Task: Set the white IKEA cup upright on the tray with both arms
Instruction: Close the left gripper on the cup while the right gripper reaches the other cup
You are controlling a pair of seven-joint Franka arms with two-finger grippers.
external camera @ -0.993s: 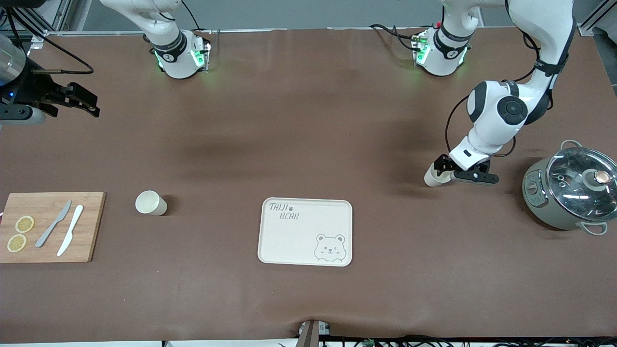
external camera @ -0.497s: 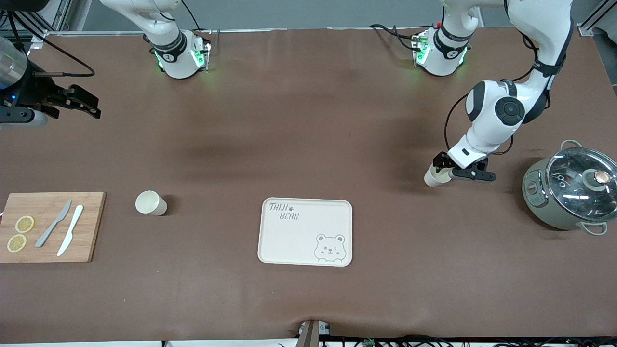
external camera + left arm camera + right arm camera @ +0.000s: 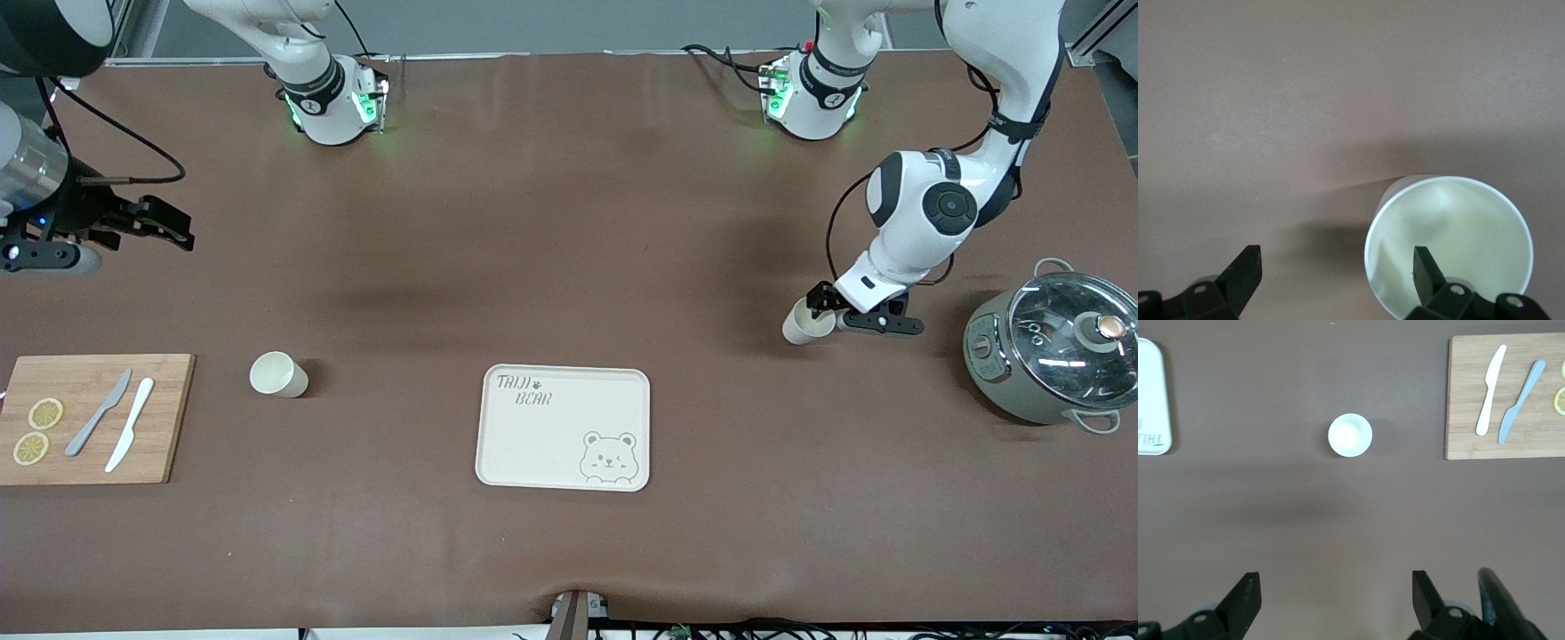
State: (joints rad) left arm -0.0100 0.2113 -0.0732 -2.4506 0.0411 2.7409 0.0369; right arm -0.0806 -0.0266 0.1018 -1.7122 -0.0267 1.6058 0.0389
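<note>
My left end effector (image 3: 836, 313) is spread wide at a white cup (image 3: 806, 325) standing upright near the counter's (image 3: 569, 222) left-arm end; one finger (image 3: 1426, 273) dips inside its rim, nothing clamped. My right end effector (image 3: 151, 224) hangs released over the counter's right-arm edge. A second white cup (image 3: 278, 374) stands between the cutting board (image 3: 93, 418) and the cream tray (image 3: 564, 428), which lies near the counter's front edge.

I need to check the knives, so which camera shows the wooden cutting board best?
The front view: the rectangular wooden cutting board shows almost whole, with two knives and lemon slices on it. The right wrist view cuts one end off. The left wrist view misses it.
</note>
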